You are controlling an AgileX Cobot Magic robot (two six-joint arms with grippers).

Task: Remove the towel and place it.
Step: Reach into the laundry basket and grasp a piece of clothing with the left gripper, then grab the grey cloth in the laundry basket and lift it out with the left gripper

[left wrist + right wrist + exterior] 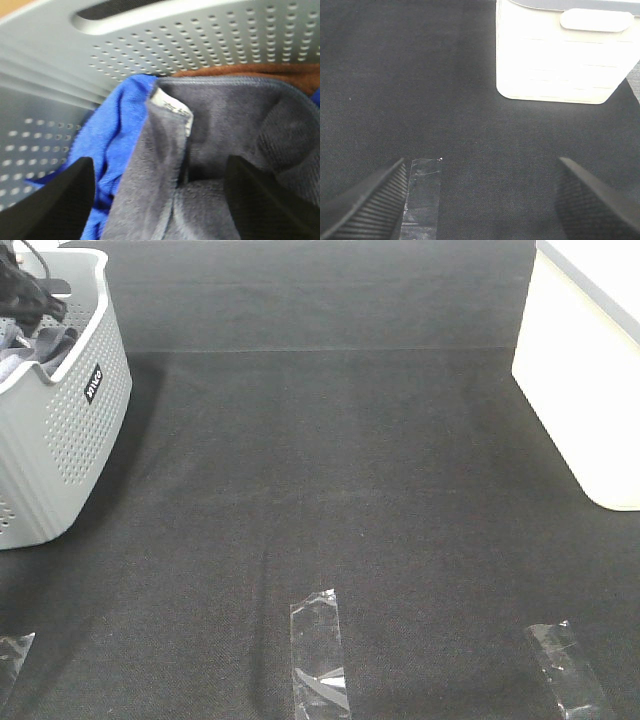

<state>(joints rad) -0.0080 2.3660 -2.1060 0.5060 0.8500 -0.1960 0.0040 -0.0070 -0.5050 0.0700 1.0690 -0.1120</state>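
Observation:
The greyish-lavender towel (pixel 225 125) lies bunched in the grey perforated basket (pixel 200 45), with a white tag (pixel 172 105) on its hem. In the exterior high view the basket (pixel 70 430) stands at the far left with a bit of the towel (pixel 40 350) showing over its rim. My left gripper (pixel 160 210) is down in the basket (pixel 25 290), open, its fingers (pixel 55 200) on either side of a towel fold, not closed on it. My right gripper (pixel 480 205) is open and empty above the black mat.
A bright blue cloth (pixel 112 130) and a brown cloth (pixel 280 75) lie beside the towel in the basket. A white bin (pixel 580 380) stands at the right, also in the right wrist view (pixel 560 60). Clear tape strips (pixel 318 650) (pixel 422 195) mark the mat's front.

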